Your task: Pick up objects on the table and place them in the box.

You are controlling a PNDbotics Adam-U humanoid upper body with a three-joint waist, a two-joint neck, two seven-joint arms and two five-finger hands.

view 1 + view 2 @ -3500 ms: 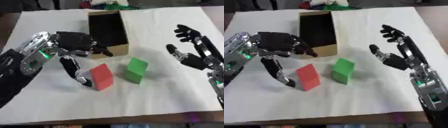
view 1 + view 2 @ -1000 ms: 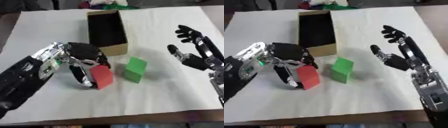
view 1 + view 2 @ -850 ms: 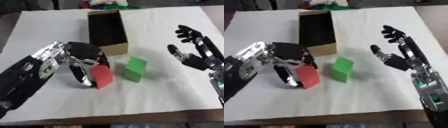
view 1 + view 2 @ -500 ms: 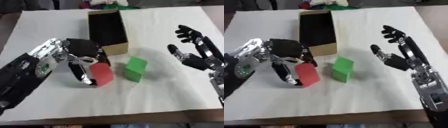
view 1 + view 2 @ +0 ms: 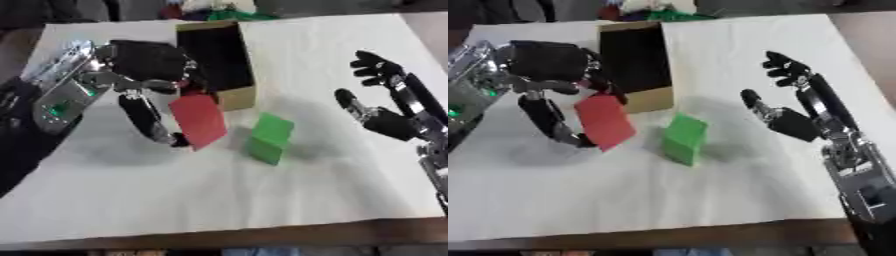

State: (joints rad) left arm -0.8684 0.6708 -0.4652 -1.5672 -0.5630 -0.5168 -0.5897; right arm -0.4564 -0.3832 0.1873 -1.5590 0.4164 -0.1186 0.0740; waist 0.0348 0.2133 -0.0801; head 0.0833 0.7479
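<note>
My left hand [image 5: 144,65] has its fingers and thumb curled round a red block [image 5: 199,120], which hangs tilted just above the white table cover, close to the near end of the box. The box [image 5: 216,60] is an open cardboard carton with a dark inside, lying lengthwise at the back centre. A green block [image 5: 269,137] stands on the cover to the right of the red one, apart from both hands. My right hand [image 5: 794,117] hovers open at the right, fingers spread, holding nothing.
The white table cover [image 5: 219,200] spreads over the whole work area, with the table's wooden front edge [image 5: 262,240] below it. Coloured cloth or toys [image 5: 206,9] lie beyond the box at the far edge.
My left hand has closed on the red block and lifted it off the cover, tilting it toward the box. The green block and my right hand stay put.
</note>
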